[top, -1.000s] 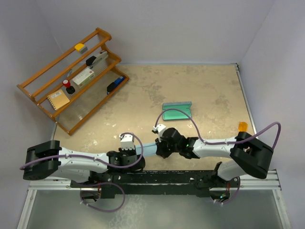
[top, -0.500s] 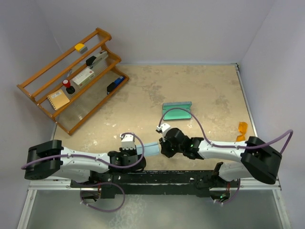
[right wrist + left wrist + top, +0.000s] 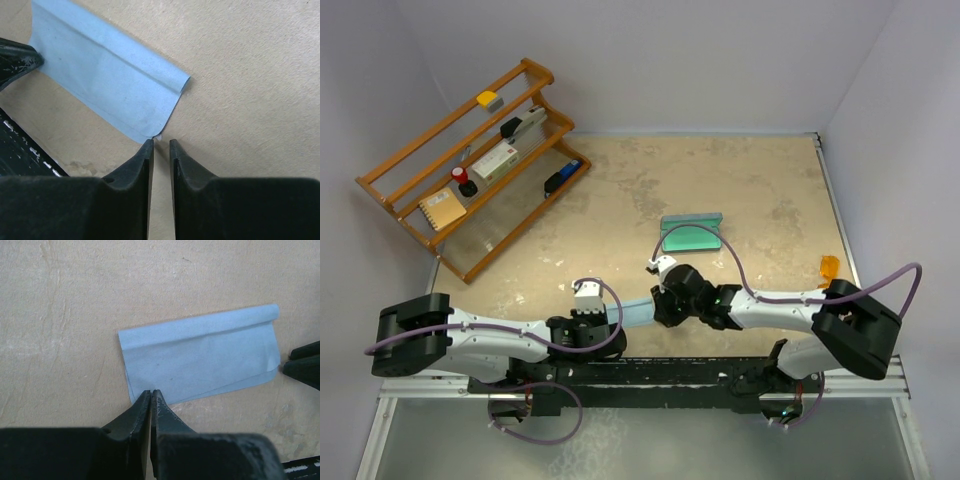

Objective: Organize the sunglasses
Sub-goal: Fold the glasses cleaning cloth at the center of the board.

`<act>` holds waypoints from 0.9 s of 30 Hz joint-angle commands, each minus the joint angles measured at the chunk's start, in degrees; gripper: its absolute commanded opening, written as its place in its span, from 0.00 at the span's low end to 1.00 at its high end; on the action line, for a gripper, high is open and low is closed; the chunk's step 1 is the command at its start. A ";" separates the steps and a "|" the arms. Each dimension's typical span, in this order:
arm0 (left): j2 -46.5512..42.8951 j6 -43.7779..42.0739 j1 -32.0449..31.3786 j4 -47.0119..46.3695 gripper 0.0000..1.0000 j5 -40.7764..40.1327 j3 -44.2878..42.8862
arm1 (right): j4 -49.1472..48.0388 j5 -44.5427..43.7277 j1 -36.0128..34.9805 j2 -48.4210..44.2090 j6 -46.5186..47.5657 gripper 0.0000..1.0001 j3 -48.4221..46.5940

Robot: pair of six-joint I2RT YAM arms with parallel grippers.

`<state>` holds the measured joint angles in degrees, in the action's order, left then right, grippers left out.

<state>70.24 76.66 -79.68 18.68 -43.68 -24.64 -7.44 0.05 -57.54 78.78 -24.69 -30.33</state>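
Orange sunglasses lie at the table's right edge, partly hidden by my right arm. A green glasses case stands open mid-table. A folded blue cloth lies flat between my two grippers. My left gripper is shut, its tips pinching the cloth's near-left edge. My right gripper stands slightly open just off the cloth's opposite corner, with nothing between its fingers.
A wooden tiered rack at the back left holds a stapler, a notebook, a box and small items. White walls close the table at the back and the sides. The black rail with the arm bases runs along the near edge.
My right gripper has gone from shut to slightly open, letting go of the cloth's corner. The right arm's elbow swung out and back. My left gripper has stayed shut in place.
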 commanded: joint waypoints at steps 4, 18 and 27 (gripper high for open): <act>0.27 -1.34 -0.45 -0.08 0.00 1.93 0.44 | -2.81 2.85 2.80 1.54 -1.64 0.23 -0.88; 0.14 -0.74 -0.72 -0.04 0.00 1.78 1.00 | -3.85 5.82 2.91 3.73 -1.24 0.17 -1.16; 0.16 -0.55 -0.80 -0.07 0.00 1.85 1.08 | -3.50 5.57 2.91 3.46 -0.89 0.05 -1.10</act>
<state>70.24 76.69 -79.96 18.50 -43.72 -24.53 -12.34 5.52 -54.70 81.78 -26.00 -30.41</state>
